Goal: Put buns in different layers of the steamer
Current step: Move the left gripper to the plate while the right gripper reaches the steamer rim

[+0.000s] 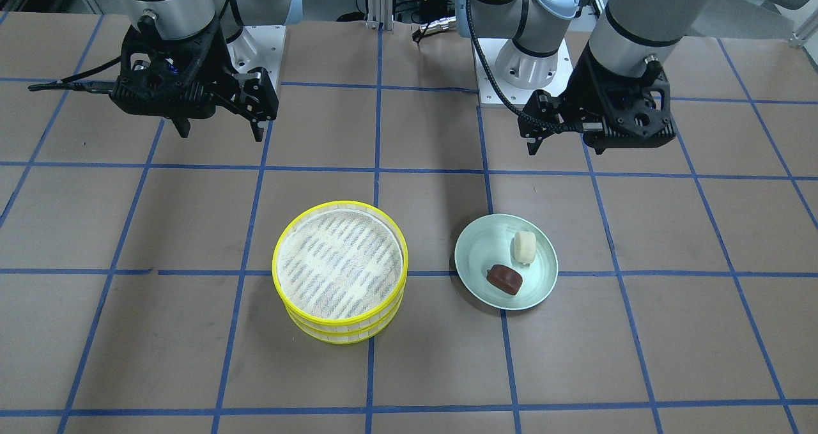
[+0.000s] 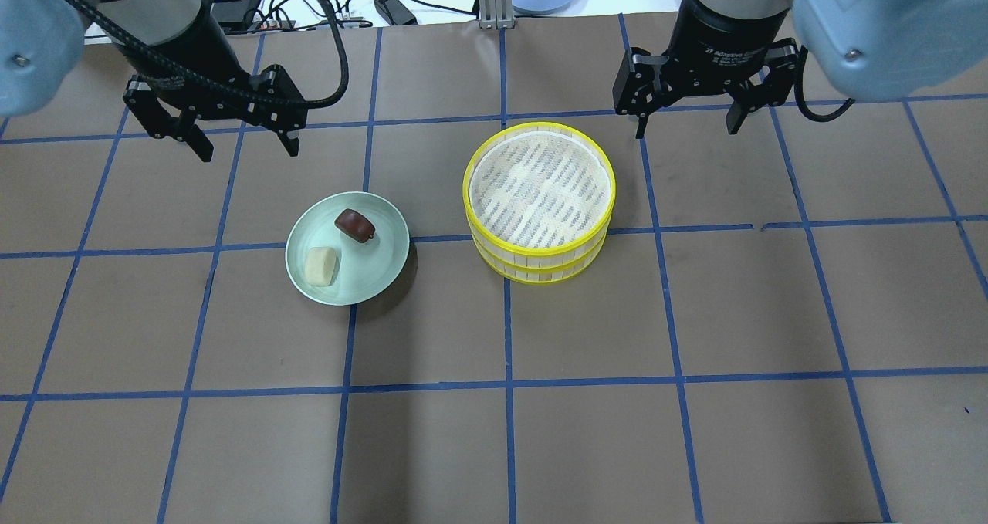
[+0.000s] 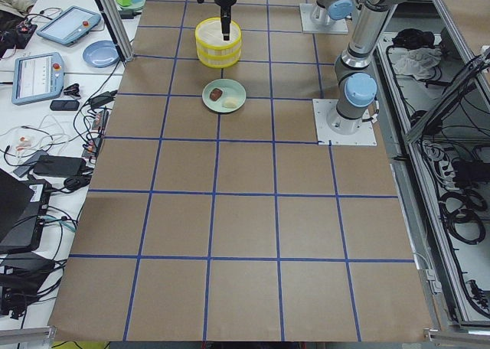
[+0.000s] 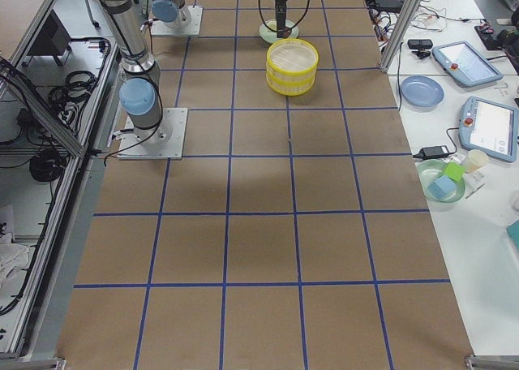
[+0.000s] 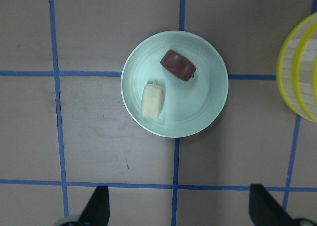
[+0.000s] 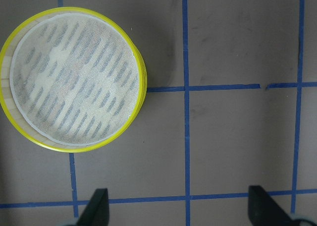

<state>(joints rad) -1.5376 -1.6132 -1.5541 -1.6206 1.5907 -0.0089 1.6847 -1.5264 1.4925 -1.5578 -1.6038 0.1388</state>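
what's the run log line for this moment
left gripper: open, empty | right gripper: open, empty | white bun, brown bun: on green plate | steamer layers: stacked, top empty

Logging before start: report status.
Left end effector open, right end effector open. Cream bun, brown bun on plate. Steamer stacked, top layer empty. Nothing obstructing.

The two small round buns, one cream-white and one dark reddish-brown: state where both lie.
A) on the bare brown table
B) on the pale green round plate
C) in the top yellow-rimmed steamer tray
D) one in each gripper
B: the cream-white bun and the dark reddish-brown bun both lie on the pale green round plate, while the top yellow-rimmed steamer tray shows only its mesh floor.
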